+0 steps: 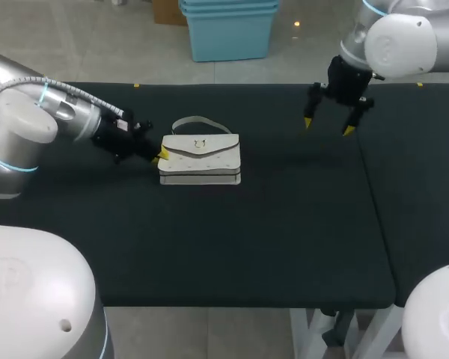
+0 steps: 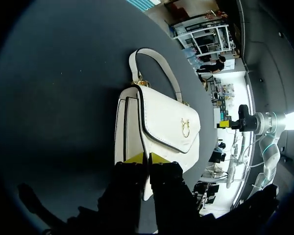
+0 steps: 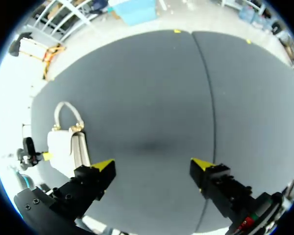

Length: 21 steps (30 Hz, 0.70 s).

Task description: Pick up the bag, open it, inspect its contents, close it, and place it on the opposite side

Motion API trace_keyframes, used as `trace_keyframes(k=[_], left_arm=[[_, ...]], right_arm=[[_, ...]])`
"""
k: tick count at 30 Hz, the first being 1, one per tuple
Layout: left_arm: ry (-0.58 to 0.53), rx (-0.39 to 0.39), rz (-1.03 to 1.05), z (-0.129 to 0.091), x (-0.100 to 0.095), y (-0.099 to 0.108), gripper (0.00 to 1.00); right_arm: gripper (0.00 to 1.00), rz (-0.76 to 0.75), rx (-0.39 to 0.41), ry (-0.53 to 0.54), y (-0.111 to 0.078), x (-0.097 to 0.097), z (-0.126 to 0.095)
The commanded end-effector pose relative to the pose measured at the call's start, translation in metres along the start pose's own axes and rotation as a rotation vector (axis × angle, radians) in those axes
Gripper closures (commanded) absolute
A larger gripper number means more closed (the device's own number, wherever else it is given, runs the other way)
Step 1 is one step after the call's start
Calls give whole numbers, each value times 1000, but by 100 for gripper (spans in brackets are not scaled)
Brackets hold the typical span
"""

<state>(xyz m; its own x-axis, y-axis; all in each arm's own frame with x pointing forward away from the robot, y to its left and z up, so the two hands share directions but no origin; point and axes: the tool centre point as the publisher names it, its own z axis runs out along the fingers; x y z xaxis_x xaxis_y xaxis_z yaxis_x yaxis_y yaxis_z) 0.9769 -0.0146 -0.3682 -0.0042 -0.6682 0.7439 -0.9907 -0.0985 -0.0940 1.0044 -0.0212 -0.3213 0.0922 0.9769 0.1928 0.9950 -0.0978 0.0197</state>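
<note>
White leather flap handbag (image 1: 200,157) lies on black-covered table (image 1: 284,224) — left gripper (image 2: 147,157) pinched closed on its end edge; right gripper (image 1: 328,126) spread wide, well apart.

Matte black table (image 1: 209,247), one seam (image 1: 368,176)

A white bag (image 1: 200,157), its flap and handle (image 2: 157,66) edged in thin dark piping, shows a gold clasp (image 2: 185,127) and gold fittings (image 2: 139,83) where the handle joins. The table (image 1: 284,239) beneath is plain matt black. The left arm (image 1: 30,120) and right arm (image 1: 400,41) are silver-white with light-blue rings, their jaws black with bright yellow tips.
</note>
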Motion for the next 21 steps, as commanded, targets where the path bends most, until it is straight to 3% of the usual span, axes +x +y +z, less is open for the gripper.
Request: trace_keyframes(k=[1, 11, 21], left_arm=[[-36, -49, 40, -6, -7, -17, 100], [-116, -58, 146, -31, -44, -50, 100], [-203, -42, 179, -68, -79, -89, 100]], right_arm=[[0, 1, 6, -32, 2, 5, -1], [0, -7, 21, -27, 6, 4, 6], [0, 65, -23, -160, 39, -41, -12]])
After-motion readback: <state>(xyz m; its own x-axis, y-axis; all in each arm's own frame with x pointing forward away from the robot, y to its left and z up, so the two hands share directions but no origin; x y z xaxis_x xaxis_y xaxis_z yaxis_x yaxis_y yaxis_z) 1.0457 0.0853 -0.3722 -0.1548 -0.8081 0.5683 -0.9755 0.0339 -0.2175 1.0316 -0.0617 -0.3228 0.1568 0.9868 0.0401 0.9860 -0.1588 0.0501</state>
